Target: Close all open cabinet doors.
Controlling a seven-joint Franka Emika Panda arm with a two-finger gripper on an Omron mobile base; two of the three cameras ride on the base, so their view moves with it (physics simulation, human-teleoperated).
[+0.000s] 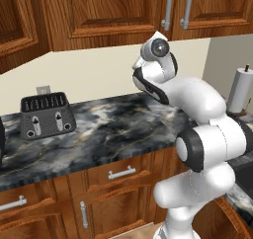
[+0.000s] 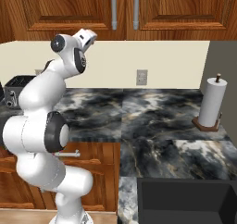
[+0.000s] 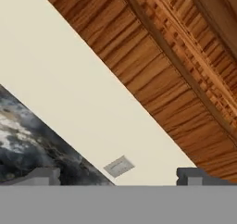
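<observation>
Reddish-brown wall cabinet doors (image 2: 69,8) with long grey bar handles (image 2: 114,8) run along the top above the cream wall. In the right base view the two doors that meet at the handles lie flush with each other. A further wooden door panel (image 1: 17,16) at the far left of the left base view stands at an angle; I cannot tell whether it is open. My gripper (image 3: 118,177) is raised just under the cabinets and points at the wall and the cabinets' wooden underside (image 3: 152,65). It is open, its fingertips (image 3: 44,175) wide apart with nothing between them.
A dark toaster (image 1: 47,115) stands on the marble counter (image 1: 113,129) to the left. A paper towel roll (image 2: 210,102) stands at the right and a wall outlet (image 2: 141,77) is behind the counter. A dark basin (image 2: 185,200) lies at the lower right. Drawers (image 1: 121,173) sit below the counter.
</observation>
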